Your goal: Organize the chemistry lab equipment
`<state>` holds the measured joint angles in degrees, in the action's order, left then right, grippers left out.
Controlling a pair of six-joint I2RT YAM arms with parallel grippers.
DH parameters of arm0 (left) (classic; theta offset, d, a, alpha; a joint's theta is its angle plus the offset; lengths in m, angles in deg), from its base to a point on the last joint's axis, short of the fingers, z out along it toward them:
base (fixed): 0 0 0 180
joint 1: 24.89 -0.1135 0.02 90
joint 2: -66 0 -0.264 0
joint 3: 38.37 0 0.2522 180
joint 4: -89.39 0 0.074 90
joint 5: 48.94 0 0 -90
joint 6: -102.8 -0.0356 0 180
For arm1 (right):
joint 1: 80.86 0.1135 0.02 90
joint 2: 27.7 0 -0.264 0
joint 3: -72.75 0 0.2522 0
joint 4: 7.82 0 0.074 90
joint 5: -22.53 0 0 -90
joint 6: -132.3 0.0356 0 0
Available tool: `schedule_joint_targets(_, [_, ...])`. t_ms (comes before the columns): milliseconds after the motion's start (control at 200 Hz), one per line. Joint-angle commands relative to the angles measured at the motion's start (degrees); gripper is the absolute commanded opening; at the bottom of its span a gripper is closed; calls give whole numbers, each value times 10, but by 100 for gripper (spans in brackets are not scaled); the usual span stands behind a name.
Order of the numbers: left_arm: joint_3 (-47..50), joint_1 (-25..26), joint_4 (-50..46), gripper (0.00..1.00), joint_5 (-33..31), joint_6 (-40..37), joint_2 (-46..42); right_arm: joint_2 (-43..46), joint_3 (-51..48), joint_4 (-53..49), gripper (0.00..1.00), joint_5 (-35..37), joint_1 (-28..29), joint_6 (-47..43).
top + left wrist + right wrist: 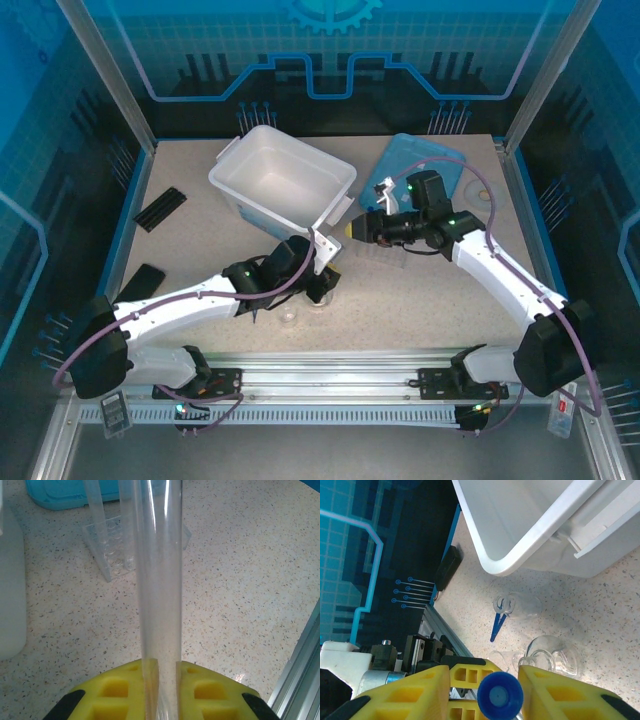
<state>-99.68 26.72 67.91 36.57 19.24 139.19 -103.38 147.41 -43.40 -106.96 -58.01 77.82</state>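
Note:
A clear tube (159, 570) is pinched between the yellow fingers of my left gripper (166, 663), which is shut on it well above the table. Its blue cap (500, 696) sits between the fingers of my right gripper (484, 670), whose jaws stand open with a gap on the cap's left. The two grippers meet nose to nose beside the white bin (285, 180). A clear plastic tube rack (117, 547) stands on the table beyond the tube. A flask (555, 657), small beakers (522, 605) and thin blue tweezers (496, 625) lie on the table below.
A blue lid (420, 165) lies at the back right. A flat black ridged strip (160, 208) and another black piece (140, 282) lie at the left. The aluminium rail (330, 380) runs along the near edge.

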Motion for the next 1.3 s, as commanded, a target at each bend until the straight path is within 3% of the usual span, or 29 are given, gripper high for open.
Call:
schedule_joint_targets(0, [-19, 4, -3, 11, -11, -14, -2, -5, 25, -1, 38, -11, 8, -14])
schedule_joint_targets(390, [-18, 4, -3, 16, -22, -11, -2, -1, 37, -30, 19, 6, 8, -33])
schedule_joint_targets(470, [-18, 4, -4, 24, -26, -6, -4, 3, 40, -37, 18, 15, 7, -37])
schedule_joint_targets(575, [-25, 4, -14, 51, -33, 4, -4, 8, 51, -57, 18, 38, 7, -44])
schedule_joint_targets(650, [-29, 4, -17, 59, -34, 10, -8, 14, 58, -69, 18, 55, 8, -50])
schedule_joint_targets(1081, [5, -26, 2, 78, -55, 76, -58, 50, 101, -159, 19, 200, 7, -92])
schedule_joint_targets(1296, [10, -42, -17, 80, -63, 100, -55, 51, 120, -212, 19, 294, 7, -114])
